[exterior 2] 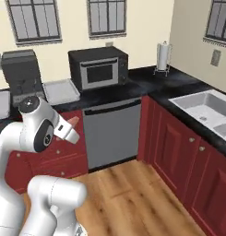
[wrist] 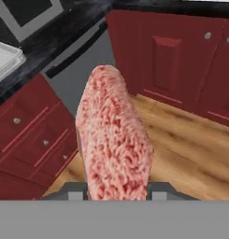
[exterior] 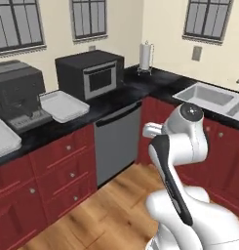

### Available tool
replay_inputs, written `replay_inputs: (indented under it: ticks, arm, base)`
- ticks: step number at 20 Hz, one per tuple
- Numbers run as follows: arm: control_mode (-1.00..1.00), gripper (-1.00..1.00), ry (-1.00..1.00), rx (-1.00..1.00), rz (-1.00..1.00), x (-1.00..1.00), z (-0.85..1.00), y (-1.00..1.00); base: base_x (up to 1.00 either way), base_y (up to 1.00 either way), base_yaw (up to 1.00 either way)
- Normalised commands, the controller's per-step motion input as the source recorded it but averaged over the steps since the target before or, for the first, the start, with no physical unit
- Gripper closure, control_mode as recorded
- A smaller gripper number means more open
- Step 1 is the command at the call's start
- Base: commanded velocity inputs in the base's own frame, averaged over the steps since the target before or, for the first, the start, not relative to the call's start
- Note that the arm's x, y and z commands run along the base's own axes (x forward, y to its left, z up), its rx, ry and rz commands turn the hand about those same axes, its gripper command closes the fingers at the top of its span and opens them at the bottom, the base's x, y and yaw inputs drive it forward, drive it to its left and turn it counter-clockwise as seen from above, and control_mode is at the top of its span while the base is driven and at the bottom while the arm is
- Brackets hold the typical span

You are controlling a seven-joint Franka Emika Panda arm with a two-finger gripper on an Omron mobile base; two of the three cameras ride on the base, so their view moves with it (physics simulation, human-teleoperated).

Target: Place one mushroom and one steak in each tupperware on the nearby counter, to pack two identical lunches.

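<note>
I'm looking down the hand camera and there's one steak sticking up right in front of the lens, red with pale marbling, hanging over the wood floor. The hand is pinching the steak at its lower end, with the jaws closed in on either side of it.

From the base cameras I'm counting two tupperware trays sitting on the black desk: one tupperware just beside the microwave, and a second tupperware on the other side of the coffee machine, partly cut off at the picture's edge. Both are looking bare from here, as far as I can tell.

Also spotting one paper towel holder in the corner and one sink along the side run. One dishwasher is sitting under the desk.
</note>
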Motion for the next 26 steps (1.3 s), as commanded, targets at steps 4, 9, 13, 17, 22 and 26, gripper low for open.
replay_inputs:
  ticks: [4,9,13,17,22,26]
  arm:
    - [1.00,1.00,0.00,0.00,0.00,0.00,0.00,0.00]
    - [1.00,1.00,0.00,0.00,0.00,0.00,0.00,0.00]
    - [1.00,1.00,0.00,0.00,0.00,0.00,0.00,0.00]
    - [1.00,1.00,0.00,0.00,0.00,0.00,0.00,0.00]
    - [1.00,1.00,0.00,0.00,0.00,0.00,0.00,0.00]
    - [1.00,1.00,0.00,0.00,0.00,0.00,0.00,0.00]
  base:
    - [0.68,0.02,0.77]
    - [0.54,0.27,0.70]
    - [0.90,0.57,0.49]
    - [1.00,0.90,0.27]
    - [0.96,0.92,0.03]
    - [0.70,0.09,0.05]
